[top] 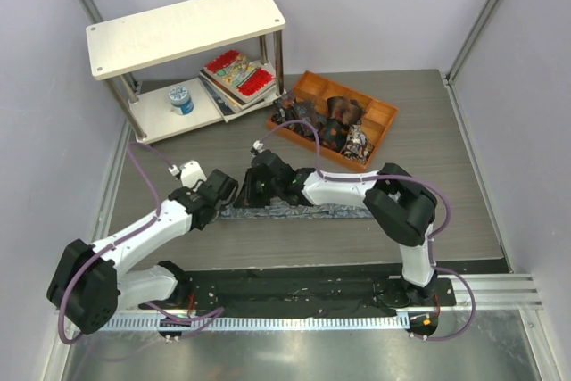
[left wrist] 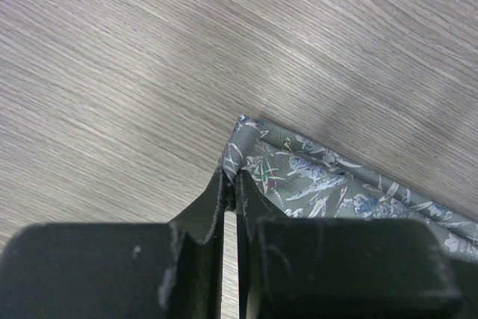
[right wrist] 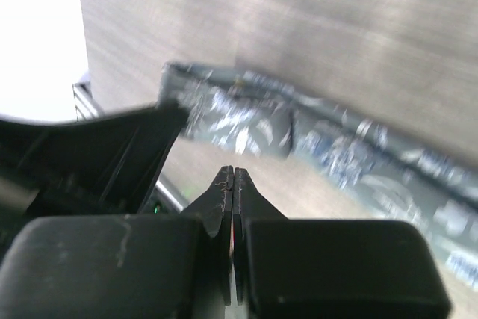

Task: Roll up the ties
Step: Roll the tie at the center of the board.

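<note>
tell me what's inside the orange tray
Small dark rolled ties with red and orange prints fill most of the tray; its right end looks bare. The rolls overlap, so their exact count and the floor beneath them are hidden.

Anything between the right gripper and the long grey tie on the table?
Nothing visible. Only bare table lies between the right gripper and the grey tie. The left gripper sits off to one side, at the tie's end.

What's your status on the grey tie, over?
Left gripper shut on end corner of grey tie. Right gripper shut, empty, near the tie. Tie unrolled along the table. Orange tray stands apart behind.
</note>
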`<state>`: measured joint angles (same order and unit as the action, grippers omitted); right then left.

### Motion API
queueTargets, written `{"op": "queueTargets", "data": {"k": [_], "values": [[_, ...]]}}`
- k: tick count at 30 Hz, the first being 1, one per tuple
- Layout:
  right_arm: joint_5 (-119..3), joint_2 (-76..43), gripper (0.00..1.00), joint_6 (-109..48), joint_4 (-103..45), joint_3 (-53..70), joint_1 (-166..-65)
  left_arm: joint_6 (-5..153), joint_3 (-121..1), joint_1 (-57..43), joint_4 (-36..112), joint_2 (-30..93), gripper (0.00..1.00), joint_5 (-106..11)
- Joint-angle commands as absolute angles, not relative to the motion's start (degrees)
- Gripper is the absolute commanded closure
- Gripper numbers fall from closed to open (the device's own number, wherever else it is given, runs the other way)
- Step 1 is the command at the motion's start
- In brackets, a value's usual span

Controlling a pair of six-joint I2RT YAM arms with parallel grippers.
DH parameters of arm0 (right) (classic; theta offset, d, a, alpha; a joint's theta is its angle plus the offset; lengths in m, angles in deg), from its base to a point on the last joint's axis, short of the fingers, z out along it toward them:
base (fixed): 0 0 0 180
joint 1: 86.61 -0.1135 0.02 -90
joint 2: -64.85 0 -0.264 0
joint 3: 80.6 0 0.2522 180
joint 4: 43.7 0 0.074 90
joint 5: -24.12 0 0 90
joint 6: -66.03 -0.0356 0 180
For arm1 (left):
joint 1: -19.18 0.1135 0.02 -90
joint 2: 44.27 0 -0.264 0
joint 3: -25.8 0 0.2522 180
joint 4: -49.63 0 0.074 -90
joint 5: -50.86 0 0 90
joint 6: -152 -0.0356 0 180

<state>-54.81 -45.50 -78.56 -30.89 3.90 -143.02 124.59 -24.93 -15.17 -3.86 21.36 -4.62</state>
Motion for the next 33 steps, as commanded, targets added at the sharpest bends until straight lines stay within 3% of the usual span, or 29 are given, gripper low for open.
{"op": "queueTargets", "data": {"k": [1,25,33], "values": [[-54.8,-48.5,0.99,-80.0,-34.9,7.2,-142.2,125.1,-26.6,-14.8,-4.5,21.2,1.0,-2.3],[-51.3,-55.8,0.99,-84.0,-42.5,8.8,-143.0,122.6,-30.1,-16.0,-3.5,17.8,1.0,-8.9],[-49.8,-55.7,0.99,-84.8,-44.2,8.7,-142.9,120.9,-34.4,-19.4,-3.4,21.7,1.0,-9.1]]}}
